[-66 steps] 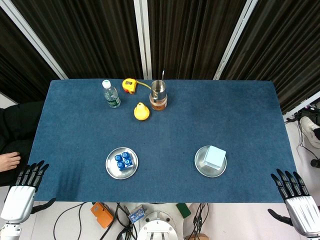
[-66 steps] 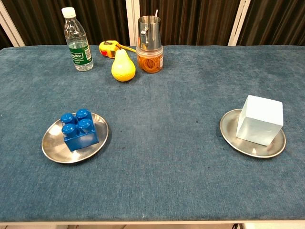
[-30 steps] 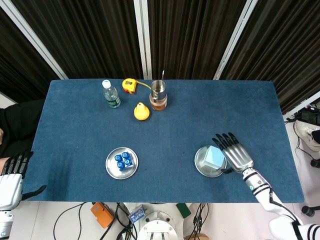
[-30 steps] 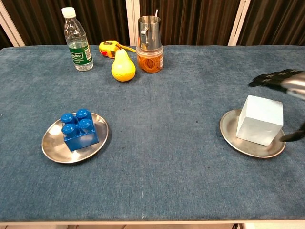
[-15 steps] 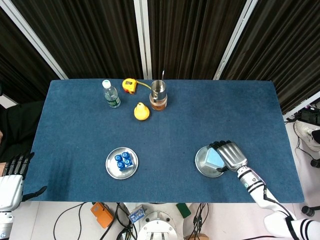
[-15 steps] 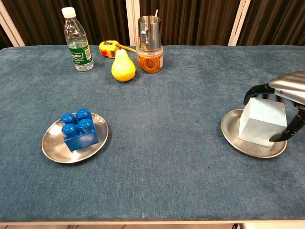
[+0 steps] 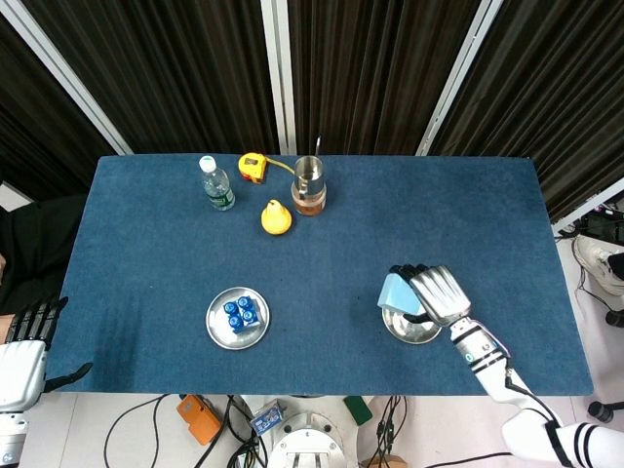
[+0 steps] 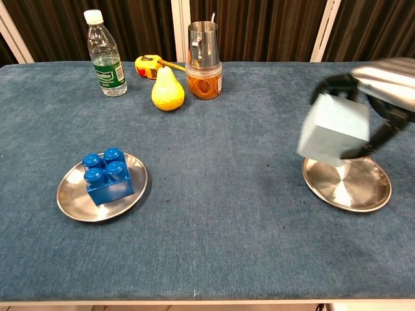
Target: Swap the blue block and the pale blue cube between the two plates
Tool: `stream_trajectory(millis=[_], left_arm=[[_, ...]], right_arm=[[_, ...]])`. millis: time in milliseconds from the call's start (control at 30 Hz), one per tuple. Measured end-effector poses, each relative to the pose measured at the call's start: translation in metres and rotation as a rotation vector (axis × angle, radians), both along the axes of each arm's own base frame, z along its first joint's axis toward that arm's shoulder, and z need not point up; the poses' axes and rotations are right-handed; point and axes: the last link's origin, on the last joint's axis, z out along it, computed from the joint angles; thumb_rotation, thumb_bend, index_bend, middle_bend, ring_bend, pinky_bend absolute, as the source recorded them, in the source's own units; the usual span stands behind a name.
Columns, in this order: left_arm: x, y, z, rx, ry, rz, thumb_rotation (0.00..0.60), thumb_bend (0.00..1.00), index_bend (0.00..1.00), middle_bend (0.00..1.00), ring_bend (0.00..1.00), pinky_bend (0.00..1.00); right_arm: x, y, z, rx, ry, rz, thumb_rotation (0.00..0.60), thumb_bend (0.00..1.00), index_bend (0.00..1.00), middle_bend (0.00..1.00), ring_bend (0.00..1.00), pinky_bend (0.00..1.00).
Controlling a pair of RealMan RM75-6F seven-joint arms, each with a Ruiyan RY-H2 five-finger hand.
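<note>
Right hand (image 8: 382, 84), silver-backed with dark fingers, wrapped over the top and far side of the pale blue cube (image 8: 334, 128), holding it tilted in the air above the far-left rim of the right steel plate (image 8: 353, 188), clear of the metal. Smooth, matte faces on the cube, sharp edges, slightly blurred in the chest view. Round, shallow, polished plate beneath, bare and shiny at its centre. Well apart to the left on the napped dark blue cloth of the desk (image 8: 214, 214), a matching left steel plate (image 8: 71, 197) carrying the blue block (image 8: 107, 175), a glossy plastic brick with round studs on top. At the far edge, a clear plastic water bottle (image 8: 104, 55) with white cap and green label, writing too small to read; a yellow tape measure (image 8: 148, 65); a smooth yellow pear (image 8: 167, 89); a steel cup (image 8: 203, 44) seated atop a clear amber-tinted jar (image 8: 204, 83). Left hand (image 7: 27, 361) off the desk's near-left corner, fingers apart, holding nothing.
</note>
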Motion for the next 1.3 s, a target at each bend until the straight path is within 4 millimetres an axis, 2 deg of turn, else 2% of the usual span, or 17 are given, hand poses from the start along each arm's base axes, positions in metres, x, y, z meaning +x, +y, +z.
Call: stream_trajectory(millis=[167, 333, 467, 533, 567, 600, 667, 733, 767, 900, 1067, 1167, 1200, 1300], left_arm=[[0.000, -0.001, 0.000, 0.003, 0.007, 0.002, 0.600, 0.03, 0.03, 0.00, 0.00, 0.06], [-0.002, -0.001, 0.003, 0.018, 0.007, 0.006, 0.600, 0.03, 0.03, 0.00, 0.00, 0.06], [-0.003, -0.001, 0.004, 0.028, 0.016, 0.010, 0.600, 0.03, 0.03, 0.00, 0.00, 0.06], [-0.003, -0.001, 0.005, 0.036, 0.019, 0.010, 0.600, 0.03, 0.03, 0.00, 0.00, 0.06], [-0.003, -0.002, 0.005, 0.038, 0.019, 0.010, 0.600, 0.03, 0.03, 0.00, 0.00, 0.06], [-0.002, -0.002, 0.005, 0.039, 0.017, 0.008, 0.600, 0.03, 0.03, 0.00, 0.00, 0.06], [-0.002, -0.003, 0.005, 0.037, 0.016, 0.005, 0.600, 0.03, 0.03, 0.00, 0.00, 0.06], [-0.002, -0.003, 0.005, 0.032, 0.015, 0.004, 0.600, 0.03, 0.03, 0.00, 0.00, 0.06], [-0.002, -0.003, 0.004, 0.029, 0.015, 0.003, 0.600, 0.03, 0.03, 0.00, 0.00, 0.06], [-0.001, -0.004, 0.002, 0.007, 0.013, 0.000, 0.600, 0.03, 0.03, 0.00, 0.00, 0.06], [0.003, -0.004, -0.002, -0.037, -0.009, -0.028, 0.600, 0.03, 0.03, 0.00, 0.00, 0.06], [0.008, -0.001, -0.008, -0.066, -0.046, -0.064, 0.600, 0.03, 0.03, 0.00, 0.00, 0.10], [0.011, 0.001, -0.011, -0.070, -0.055, -0.075, 0.600, 0.03, 0.03, 0.00, 0.00, 0.13], [0.020, 0.010, -0.025, -0.090, -0.052, -0.118, 0.600, 0.03, 0.03, 0.00, 0.00, 0.17]], right_arm=[[0.039, -0.015, -0.020, -0.002, 0.043, 0.046, 0.600, 0.31, 0.63, 0.60, 0.58, 0.68], [0.090, -0.031, -0.065, 0.023, 0.048, 0.041, 0.600, 0.31, 0.56, 0.56, 0.50, 0.65], [0.117, -0.039, -0.097, 0.052, 0.065, 0.021, 0.600, 0.31, 0.40, 0.44, 0.40, 0.65], [0.126, -0.042, -0.106, 0.059, 0.083, 0.023, 0.600, 0.31, 0.28, 0.36, 0.33, 0.63], [0.127, -0.042, -0.108, 0.060, 0.092, 0.027, 0.600, 0.31, 0.17, 0.30, 0.28, 0.61], [0.127, -0.041, -0.110, 0.063, 0.100, 0.031, 0.600, 0.31, 0.07, 0.24, 0.22, 0.57], [0.126, -0.040, -0.109, 0.072, 0.106, 0.029, 0.600, 0.28, 0.00, 0.13, 0.12, 0.50], [0.124, -0.038, -0.106, 0.084, 0.111, 0.023, 0.596, 0.21, 0.00, 0.03, 0.03, 0.44], [0.122, -0.037, -0.105, 0.087, 0.116, 0.021, 0.585, 0.20, 0.00, 0.01, 0.01, 0.42], [0.118, -0.032, -0.093, 0.081, 0.124, 0.023, 0.494, 0.14, 0.00, 0.00, 0.00, 0.35], [0.106, -0.018, -0.067, 0.058, 0.124, 0.048, 0.462, 0.13, 0.00, 0.00, 0.00, 0.23], [0.087, -0.004, -0.045, 0.013, 0.136, 0.080, 0.494, 0.13, 0.00, 0.00, 0.00, 0.09], [0.075, 0.003, -0.034, -0.015, 0.148, 0.094, 0.512, 0.13, 0.00, 0.00, 0.00, 0.04], [0.035, 0.028, -0.004, -0.101, 0.170, 0.113, 0.529, 0.13, 0.00, 0.00, 0.00, 0.00]])
